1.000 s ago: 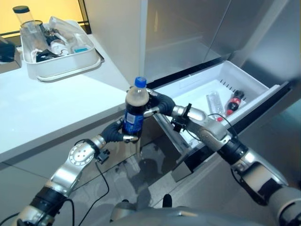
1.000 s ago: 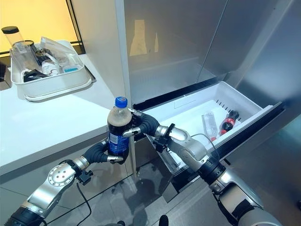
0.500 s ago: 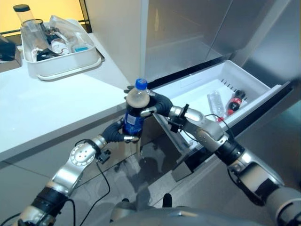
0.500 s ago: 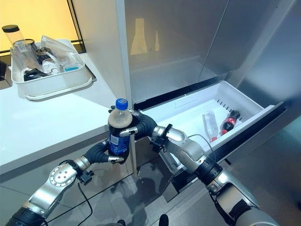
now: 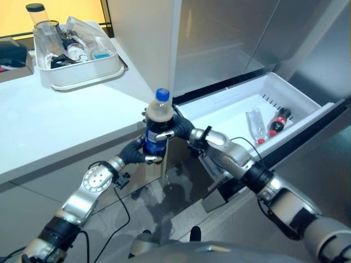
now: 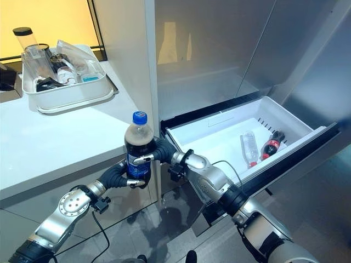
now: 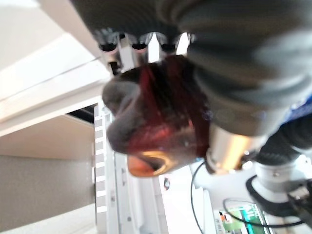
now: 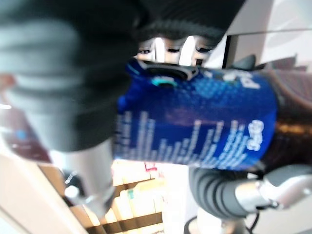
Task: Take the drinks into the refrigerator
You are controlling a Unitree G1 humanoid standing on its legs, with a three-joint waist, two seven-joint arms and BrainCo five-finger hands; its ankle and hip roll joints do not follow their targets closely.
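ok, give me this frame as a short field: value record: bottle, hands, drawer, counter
bottle: cola bottle, blue cap and label, upright, off the counter edge
left hand: left hand curled round the bottle's lower part
right hand: right hand open round its upper part
drawer: white fridge drawer pulled open, holding a clear bottle and a red-label bottle
counter: white counter with a white bin of items

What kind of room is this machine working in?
Most likely a kitchen. A stainless refrigerator stands with its white bottom drawer pulled open, a white countertop runs beside it, and a dish tub full of containers sits on that counter.
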